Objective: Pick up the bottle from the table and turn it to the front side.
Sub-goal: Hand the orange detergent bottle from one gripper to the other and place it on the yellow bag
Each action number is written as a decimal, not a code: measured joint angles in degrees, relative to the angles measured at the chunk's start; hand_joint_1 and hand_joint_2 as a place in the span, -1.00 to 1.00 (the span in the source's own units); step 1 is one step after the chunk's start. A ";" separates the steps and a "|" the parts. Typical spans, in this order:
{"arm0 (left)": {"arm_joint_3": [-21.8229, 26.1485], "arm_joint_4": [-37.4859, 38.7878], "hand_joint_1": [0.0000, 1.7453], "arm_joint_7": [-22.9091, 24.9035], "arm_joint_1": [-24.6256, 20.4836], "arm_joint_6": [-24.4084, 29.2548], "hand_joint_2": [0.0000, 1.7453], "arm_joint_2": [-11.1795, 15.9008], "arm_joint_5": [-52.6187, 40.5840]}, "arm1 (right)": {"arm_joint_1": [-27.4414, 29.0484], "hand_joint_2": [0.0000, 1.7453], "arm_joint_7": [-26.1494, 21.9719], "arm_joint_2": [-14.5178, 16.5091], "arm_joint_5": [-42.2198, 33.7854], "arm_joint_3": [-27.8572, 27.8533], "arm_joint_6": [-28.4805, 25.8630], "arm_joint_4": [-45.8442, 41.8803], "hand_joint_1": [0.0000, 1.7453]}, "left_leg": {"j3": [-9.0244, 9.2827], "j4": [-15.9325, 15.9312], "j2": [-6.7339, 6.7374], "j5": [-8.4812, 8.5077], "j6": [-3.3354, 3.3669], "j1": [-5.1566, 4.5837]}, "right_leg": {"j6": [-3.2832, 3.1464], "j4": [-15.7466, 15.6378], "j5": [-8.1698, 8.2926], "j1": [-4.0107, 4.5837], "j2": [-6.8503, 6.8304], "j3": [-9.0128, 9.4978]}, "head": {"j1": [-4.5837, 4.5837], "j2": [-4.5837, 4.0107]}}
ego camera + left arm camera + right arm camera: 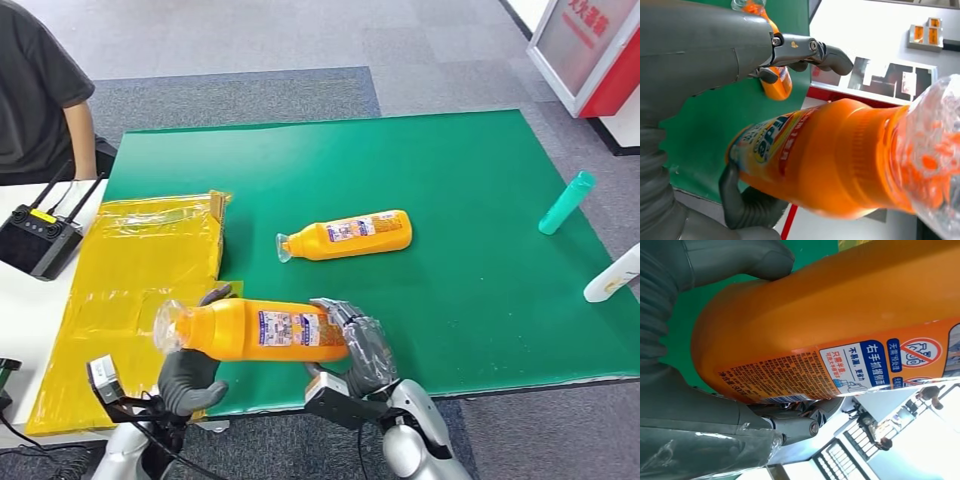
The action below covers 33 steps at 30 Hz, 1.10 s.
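Observation:
An orange bottle [256,330] [828,160] [828,315] with a clear cap hangs level above the front edge of the green table [453,170], printed back label up and cap toward my left. My right hand [358,345] [696,430] grips its base end. Around the neck end sits my left hand [189,380] [715,50]: the thumb stands clear beneath the bottle, and the fingers [810,50] stretch out straight with a gap between them and the bottle.
A second orange bottle [347,235] [777,87] lies mid-table. A yellow plastic bag [143,270] covers the left side. A teal tube [566,202] and a white object [611,275] lie at the right edge. A person [38,90] sits behind a black remote controller.

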 joint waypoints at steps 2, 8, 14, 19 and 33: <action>-0.04 -0.50 -1.00 0.93 -0.14 2.24 1.00 -0.02 0.71 | -0.04 1.00 -0.26 0.00 -0.70 0.36 -0.73 1.00 1.00 | 0.00 0.00 0.00 0.00 0.00 0.00 | 0.00 0.00 0.00 0.00 0.00 0.00 | 0.01 0.00; 0.02 -2.03 -1.00 2.40 -0.37 4.07 1.00 -0.66 2.62 | -0.01 1.00 -0.56 0.00 -1.32 1.17 -2.06 3.36 1.00 | 0.00 0.00 0.00 0.00 0.00 0.00 | 0.00 0.00 0.00 0.00 0.00 -0.01 | 0.01 0.00; -0.24 -2.57 1.00 2.77 -0.32 4.23 1.00 -1.21 2.71 | -0.13 1.00 -0.57 0.00 -1.06 1.95 -2.91 4.51 1.00 | 0.00 0.00 0.00 0.00 0.00 0.00 | 0.00 0.00 0.00 0.00 0.00 -0.01 | 0.00 0.00; -1.21 -2.79 1.00 2.41 -0.18 3.93 1.00 -1.21 2.43 | -0.52 1.00 -0.17 0.00 -1.30 2.20 -3.31 4.93 1.00 | 0.00 0.00 0.00 0.00 0.00 0.00 | 0.00 0.00 0.00 0.00 0.00 -0.01 | 0.01 0.00; -1.97 -2.82 0.30 1.69 -0.23 3.87 1.00 -0.52 1.95 | -0.50 1.00 -0.01 -0.02 -1.05 2.54 -3.44 4.16 1.00 | 0.00 0.00 0.00 0.00 0.00 0.00 | 0.00 0.00 0.00 0.00 0.00 0.00 | 0.00 0.00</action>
